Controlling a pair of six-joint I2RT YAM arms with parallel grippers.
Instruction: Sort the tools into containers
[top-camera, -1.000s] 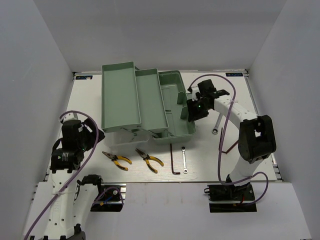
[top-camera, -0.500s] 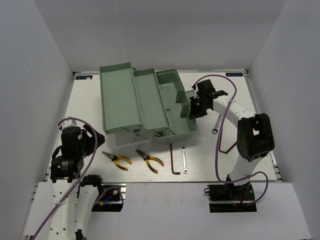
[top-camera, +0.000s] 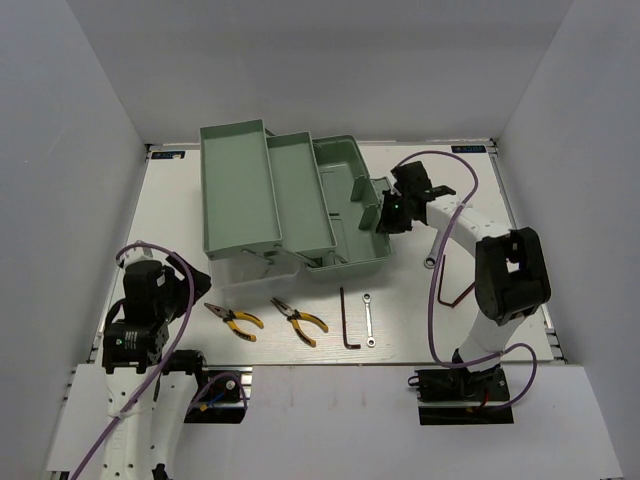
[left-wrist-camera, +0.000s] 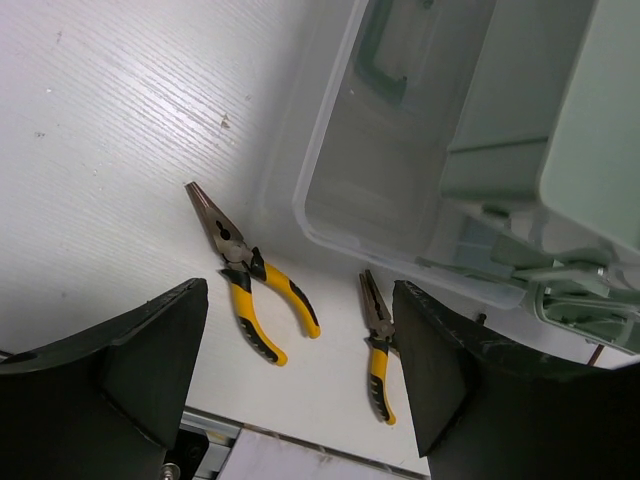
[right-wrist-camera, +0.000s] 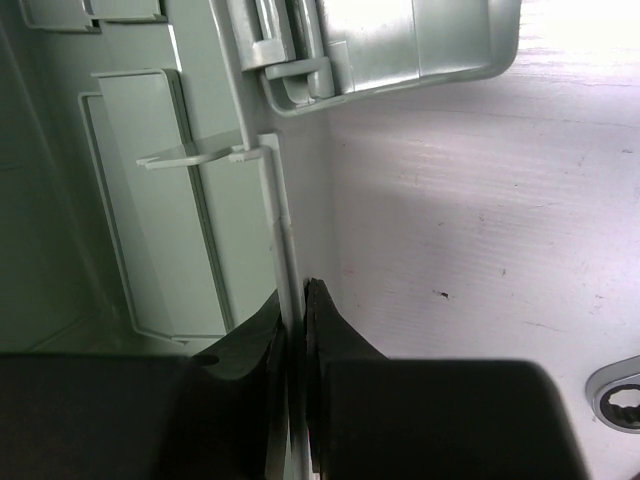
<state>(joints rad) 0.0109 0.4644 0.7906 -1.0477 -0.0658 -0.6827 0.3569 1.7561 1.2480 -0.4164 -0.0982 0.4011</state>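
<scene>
Right wrist: right tool (right-wrist-camera: 296, 300) clamps the thin rim of the pale mint-green toolbox (right-wrist-camera: 150, 200).

Yellow-handled pliers (left-wrist-camera: 245, 275) lie at centre on a white table (left-wrist-camera: 120, 130), with second pliers (left-wrist-camera: 378, 340) toward five o'clock. A translucent lid (left-wrist-camera: 390, 150) and mint-green toolbox (left-wrist-camera: 600, 120) fill two o'clock. The left gripper (left-wrist-camera: 298, 290) gapes wide at six.

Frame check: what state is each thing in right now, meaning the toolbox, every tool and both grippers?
toolbox: open, trays fanned out left, no tools seen inside
right gripper: shut on the toolbox's right wall
left gripper: open, holding nothing
left pliers: closed, flat on the table
right pliers: closed, flat on the table
black hex key: flat on the table
near wrench: flat beside it
far wrench: on the table, partly hidden
reddish hex key: on the table, partly hidden
</scene>
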